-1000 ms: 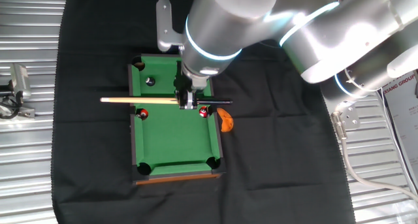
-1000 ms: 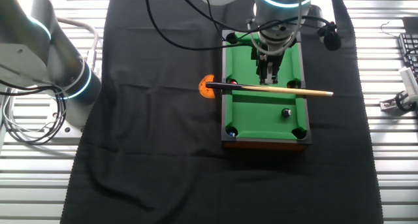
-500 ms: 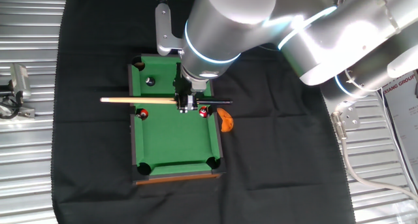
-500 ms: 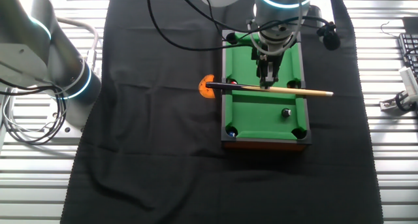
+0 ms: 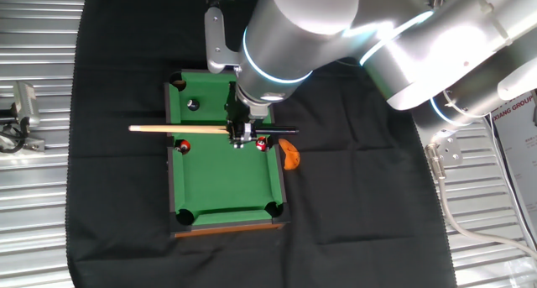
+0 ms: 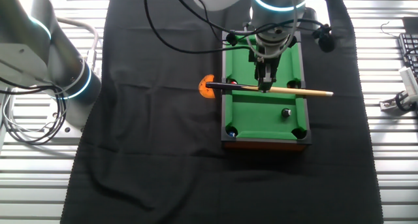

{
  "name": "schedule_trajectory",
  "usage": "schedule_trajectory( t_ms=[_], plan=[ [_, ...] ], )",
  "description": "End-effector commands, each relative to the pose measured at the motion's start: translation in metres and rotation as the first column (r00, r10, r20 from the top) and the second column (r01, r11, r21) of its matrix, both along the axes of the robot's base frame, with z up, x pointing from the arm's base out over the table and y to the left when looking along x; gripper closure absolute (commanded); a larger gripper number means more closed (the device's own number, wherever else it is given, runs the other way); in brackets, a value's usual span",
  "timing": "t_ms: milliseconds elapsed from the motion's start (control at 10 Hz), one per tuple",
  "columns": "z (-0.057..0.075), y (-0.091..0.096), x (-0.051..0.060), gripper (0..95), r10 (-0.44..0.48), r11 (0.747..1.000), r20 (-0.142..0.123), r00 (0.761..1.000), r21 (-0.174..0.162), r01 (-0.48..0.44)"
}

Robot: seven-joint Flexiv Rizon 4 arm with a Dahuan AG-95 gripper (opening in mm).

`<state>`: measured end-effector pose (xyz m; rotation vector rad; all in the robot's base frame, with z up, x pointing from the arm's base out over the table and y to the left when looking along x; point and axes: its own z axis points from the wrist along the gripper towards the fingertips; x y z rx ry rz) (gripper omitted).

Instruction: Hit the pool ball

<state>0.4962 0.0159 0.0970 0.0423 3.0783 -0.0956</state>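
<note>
The pool ball [image 5: 192, 105], tiny and black with a pale spot, lies on the green felt of the miniature pool table [image 5: 222, 183] near a far corner; it also shows in the other fixed view [image 6: 285, 112]. My gripper [image 5: 239, 138] [image 6: 265, 85] is shut on the wooden cue stick [image 5: 172, 129] [image 6: 304, 91], which lies level across the table's width. The cue's pale end sticks out past the rail on the ball's side. The cue passes beside the ball, apart from it.
Two red balls [image 5: 184, 145] [image 5: 262, 144] sit by the middle side pockets. An orange object [image 5: 289, 154] [image 6: 206, 86] lies on the black cloth [image 5: 117, 154] beside the table, under the cue's dark butt end. Grey slatted surface surrounds the cloth.
The arm has shifted slightly toward the side of the orange object; the cue and the balls stay almost where they were.
</note>
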Motion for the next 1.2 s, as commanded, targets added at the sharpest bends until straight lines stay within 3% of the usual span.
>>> schedule_trajectory(
  t_ms=[100,800,1200],
  plan=[
    [0.0,-0.001,0.0,57.0,0.002,1.0,0.0,1.0,0.0,-0.002],
    [-0.004,-0.008,0.0,57.0,0.007,1.0,0.001,1.0,0.003,-0.007],
    [-0.013,-0.008,0.0,57.0,0.009,1.0,0.006,1.0,0.005,-0.009]
  ],
)
